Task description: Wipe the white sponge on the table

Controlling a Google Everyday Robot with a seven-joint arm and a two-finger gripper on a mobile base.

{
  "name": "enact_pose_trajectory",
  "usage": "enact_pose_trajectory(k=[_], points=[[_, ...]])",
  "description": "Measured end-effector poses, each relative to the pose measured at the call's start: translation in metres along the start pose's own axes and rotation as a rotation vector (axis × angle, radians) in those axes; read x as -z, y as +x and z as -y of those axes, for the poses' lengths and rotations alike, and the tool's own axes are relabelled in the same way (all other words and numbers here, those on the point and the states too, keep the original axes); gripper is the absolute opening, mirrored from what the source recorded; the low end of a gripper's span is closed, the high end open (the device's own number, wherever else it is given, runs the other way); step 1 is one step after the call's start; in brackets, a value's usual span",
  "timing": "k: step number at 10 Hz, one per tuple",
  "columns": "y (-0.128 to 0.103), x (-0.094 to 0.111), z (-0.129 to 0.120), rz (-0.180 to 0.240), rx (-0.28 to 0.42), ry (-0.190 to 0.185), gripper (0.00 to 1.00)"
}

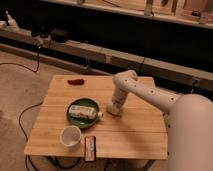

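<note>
Light-wood planks are making up the square table (130, 132) that is filling the middle of the camera view. The white arm is reaching in from the right and bending down over the tabletop, and the gripper (114, 109) is pointing straight down at the wood just right of the green plate (75, 119). Its fingers are pressed together, and something pale is showing right at their tips; that looks like the white sponge (115, 112), lying flat against the table under the gripper, though its outline is hard to separate from the gripper itself. A white oblong packet (84, 112) is lying across the green plate. A round white cup (70, 136) is standing near the front edge, with a small dark box (90, 148) just beside it. A small red object (76, 81) is lying near the far left corner.
</note>
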Motion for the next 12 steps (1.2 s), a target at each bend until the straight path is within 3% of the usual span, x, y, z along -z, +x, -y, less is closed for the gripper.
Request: enact_pose_trajectory(k=[3,5,9,12], points=[[-0.01,-0.005,0.046,0.006,0.029,0.034,0.0],[-0.026,-0.012,0.067,0.001,0.008,0.065,0.0],[-0.086,-0.012,0.084,-0.03,-0.11,0.084,0.0],[-0.136,-0.004,0.078,-0.04,-0.214,0.058,0.0]])
